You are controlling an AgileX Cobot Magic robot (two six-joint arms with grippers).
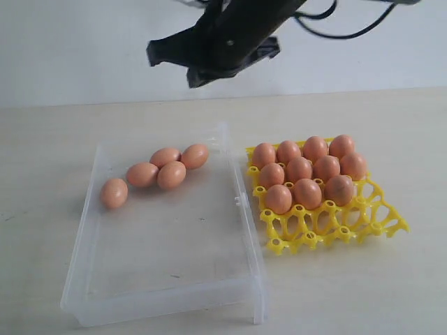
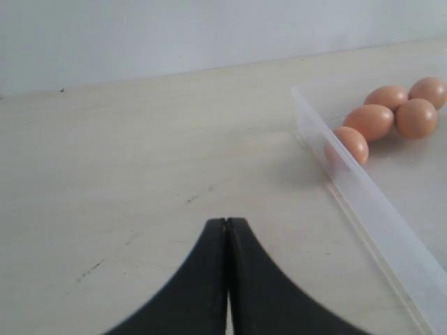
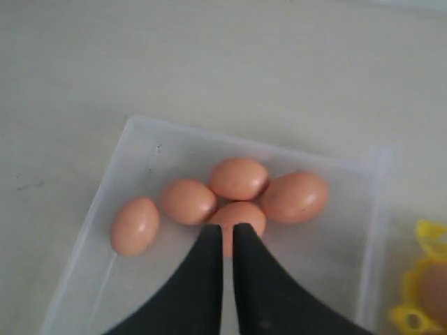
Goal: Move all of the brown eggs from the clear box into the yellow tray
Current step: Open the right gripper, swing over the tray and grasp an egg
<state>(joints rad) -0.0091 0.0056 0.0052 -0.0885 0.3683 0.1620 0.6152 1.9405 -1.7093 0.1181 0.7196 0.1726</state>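
Ext view: clear box sits on the table, left of centre. Five eggs lie in its far part. Four are bunched and touching, and the fifth lies a bit apart, nearer the left wall. The rest of the box floor is bare. Yellow tray stands just beside the box's right wall, w/ eleven eggs in the cups: two far rows of four and a third row of three. The near cups are unfilled. R arm comes in from the top. Its black end hangs in the air above the box's far edge, well clear of the eggs and touching nothing. L arm doesn't show here.

L wrist view: L gripper has its fingers pressed flat together w/ nothing between them. It's over bare table, outside the box. The box wall runs past to one side. All five eggs show beyond it, the nearest seen through the plastic, well apart from the tips.

R wrist view: R gripper is closed down to a thin slit and holds nothing. It looks down on the box's egg end. One egg lies right under the tips and is partly hidden by them, w/ three more touching around it. The fifth lies off by the box wall. A tray corner w/ one egg shows at the frame edge, past the box's other wall.
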